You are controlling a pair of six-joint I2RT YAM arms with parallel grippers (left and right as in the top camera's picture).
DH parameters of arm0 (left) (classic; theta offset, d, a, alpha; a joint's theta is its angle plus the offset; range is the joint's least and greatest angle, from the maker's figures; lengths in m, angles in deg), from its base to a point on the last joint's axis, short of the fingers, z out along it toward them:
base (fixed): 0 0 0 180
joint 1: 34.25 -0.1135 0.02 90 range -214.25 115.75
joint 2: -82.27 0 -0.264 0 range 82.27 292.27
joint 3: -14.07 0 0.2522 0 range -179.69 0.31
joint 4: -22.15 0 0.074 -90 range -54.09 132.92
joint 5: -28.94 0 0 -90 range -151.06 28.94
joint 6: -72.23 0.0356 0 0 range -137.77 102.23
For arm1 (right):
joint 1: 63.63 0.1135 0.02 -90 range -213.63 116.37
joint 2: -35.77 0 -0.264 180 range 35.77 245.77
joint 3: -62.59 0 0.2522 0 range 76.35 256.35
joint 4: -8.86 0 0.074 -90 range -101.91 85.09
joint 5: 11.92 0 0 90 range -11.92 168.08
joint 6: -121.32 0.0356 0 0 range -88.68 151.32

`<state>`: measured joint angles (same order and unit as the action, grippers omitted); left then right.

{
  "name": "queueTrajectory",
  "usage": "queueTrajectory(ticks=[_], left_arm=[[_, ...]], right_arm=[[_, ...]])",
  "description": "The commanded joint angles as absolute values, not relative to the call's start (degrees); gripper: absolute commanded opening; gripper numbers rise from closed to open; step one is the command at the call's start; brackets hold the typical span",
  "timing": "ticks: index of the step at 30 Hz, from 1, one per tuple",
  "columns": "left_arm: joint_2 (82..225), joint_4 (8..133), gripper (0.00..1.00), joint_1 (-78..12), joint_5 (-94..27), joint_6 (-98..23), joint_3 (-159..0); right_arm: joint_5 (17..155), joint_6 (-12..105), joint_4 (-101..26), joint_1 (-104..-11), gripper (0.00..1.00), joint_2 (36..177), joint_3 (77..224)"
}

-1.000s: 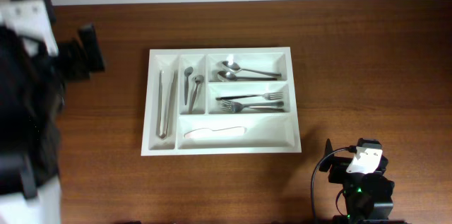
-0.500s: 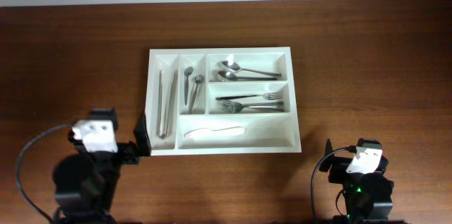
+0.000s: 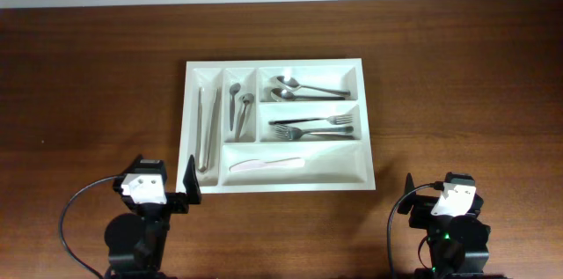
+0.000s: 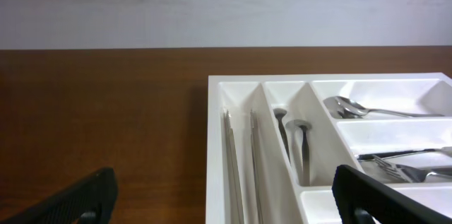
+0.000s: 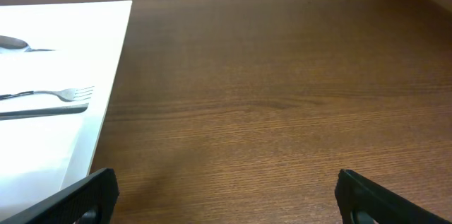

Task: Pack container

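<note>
The container, a large white cutlery tray (image 3: pixel 290 187), lies at the table's middle. It holds metal tongs (image 3: pixel 207 129), two small spoons (image 3: pixel 239 107), two large spoons (image 3: pixel 299 90), two forks (image 3: pixel 312 125) and a white knife (image 3: pixel 266 164). My left gripper (image 3: pixel 157 187) is open and empty at the tray's front left corner. In the left wrist view its fingers (image 4: pixel 226 199) straddle the tray's left rim (image 4: pixel 215 146). My right gripper (image 3: pixel 444 196) is open and empty near the table's front edge, right of the tray. The right wrist view shows its fingers (image 5: pixel 226 196) over bare wood, with the tray (image 5: pixel 106 54) at the left.
The brown wooden table (image 3: pixel 457 85) runs to a pale wall at the back. Black cables loop beside both arm bases at the front.
My left arm has come down from the far left and is now above the tray's front left corner. The right arm and the tray's contents have not moved.
</note>
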<state>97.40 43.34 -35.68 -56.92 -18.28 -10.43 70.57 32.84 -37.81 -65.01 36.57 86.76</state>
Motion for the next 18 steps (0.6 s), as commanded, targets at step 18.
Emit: queueTrajectory(ticks=[18], left_arm=[[82.8,42.8,0.99,-35.4,-57.4,-18.2,-1.5]], right_arm=[[70.1,33.3,-37.6,-64.8,0.99,36.0,86.6]])
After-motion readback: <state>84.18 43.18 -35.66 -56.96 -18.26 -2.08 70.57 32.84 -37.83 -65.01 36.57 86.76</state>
